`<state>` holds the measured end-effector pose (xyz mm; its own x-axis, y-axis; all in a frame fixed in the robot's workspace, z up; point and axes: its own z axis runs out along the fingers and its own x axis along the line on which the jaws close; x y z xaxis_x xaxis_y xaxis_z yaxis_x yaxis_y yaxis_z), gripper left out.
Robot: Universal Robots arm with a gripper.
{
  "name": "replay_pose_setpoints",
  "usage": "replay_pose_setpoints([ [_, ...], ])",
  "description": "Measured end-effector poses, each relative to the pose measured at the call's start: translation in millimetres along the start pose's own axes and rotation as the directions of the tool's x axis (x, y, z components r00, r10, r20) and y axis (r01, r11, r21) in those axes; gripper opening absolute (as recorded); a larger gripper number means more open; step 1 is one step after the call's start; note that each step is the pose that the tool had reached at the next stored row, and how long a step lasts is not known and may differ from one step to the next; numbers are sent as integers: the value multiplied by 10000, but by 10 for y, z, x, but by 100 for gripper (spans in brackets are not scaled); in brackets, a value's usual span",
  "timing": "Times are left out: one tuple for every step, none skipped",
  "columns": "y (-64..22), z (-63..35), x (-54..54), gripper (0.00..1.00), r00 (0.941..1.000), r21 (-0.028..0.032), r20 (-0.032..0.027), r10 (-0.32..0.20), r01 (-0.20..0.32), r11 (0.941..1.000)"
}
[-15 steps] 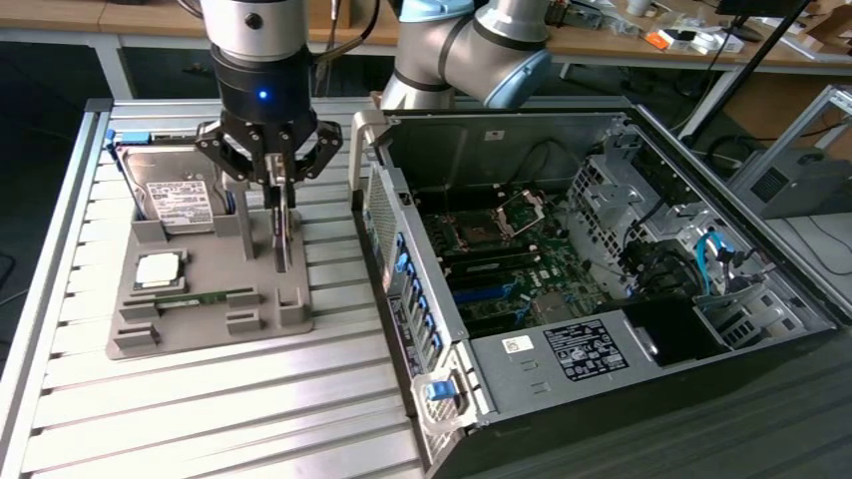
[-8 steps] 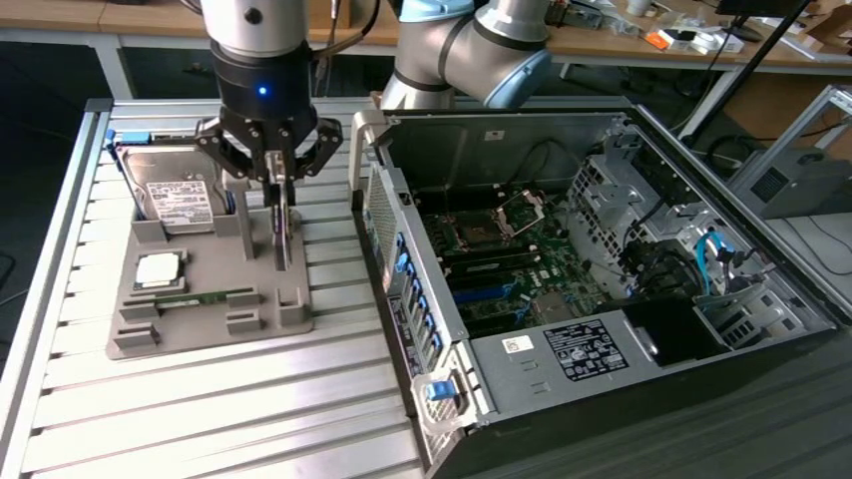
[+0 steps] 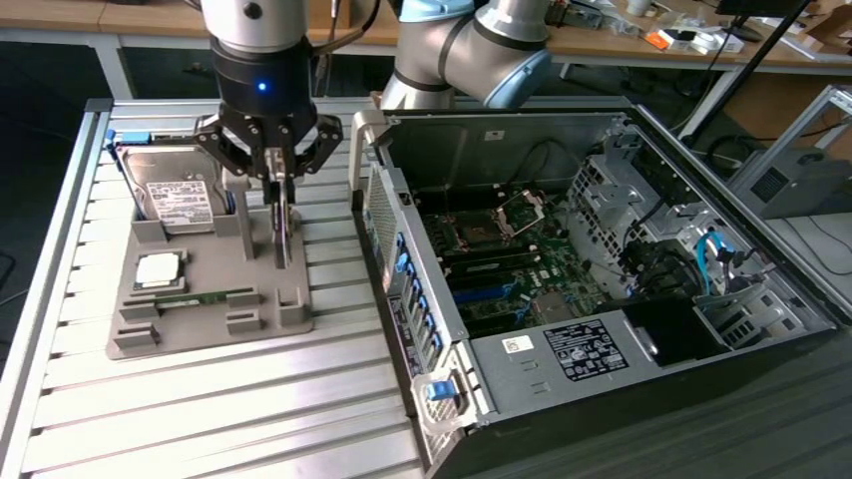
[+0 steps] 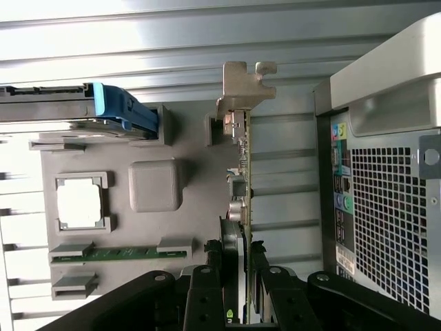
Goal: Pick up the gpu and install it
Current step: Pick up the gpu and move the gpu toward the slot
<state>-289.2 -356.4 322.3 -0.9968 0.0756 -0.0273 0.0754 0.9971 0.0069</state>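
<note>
Directly beneath the gripper (image 3: 275,185), its fingers pinch the gpu (image 3: 282,235) on edge over the tray (image 3: 200,327); pick-up seems underway; clearing the tray likely needs a straight lift.

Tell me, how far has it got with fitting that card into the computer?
Nothing is installed yet. The end effector grips the gpu, which stands on edge at the gray tray. Left: seating it inside the open computer case.

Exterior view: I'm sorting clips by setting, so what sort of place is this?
Probably a robotics lab or workshop: a robot arm at a slatted metal table, an opened computer case, and cluttered wooden benches behind.
</note>
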Motion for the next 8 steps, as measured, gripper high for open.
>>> replay_pose_setpoints([
  [0, -5, 0, 27, 10000, 0, 0, 0, 0, 10000],
  [0, -9, 0, 27, 10000, -1, 0, 0, 0, 10000],
  [0, -14, 0, 27, 10000, -1, 1, 0, 0, 10000],
  [0, -18, -1, 27, 10000, 0, 0, 0, 0, 10000],
  [0, -23, -1, 27, 10000, 0, 0, 0, 0, 10000],
  [0, -28, -1, 27, 10000, -1, 0, 0, 0, 10000],
  [0, -33, -1, 27, 10000, -1, 0, 0, 0, 10000],
  [0, -38, -1, 27, 10000, 0, 0, 0, 0, 10000],
])
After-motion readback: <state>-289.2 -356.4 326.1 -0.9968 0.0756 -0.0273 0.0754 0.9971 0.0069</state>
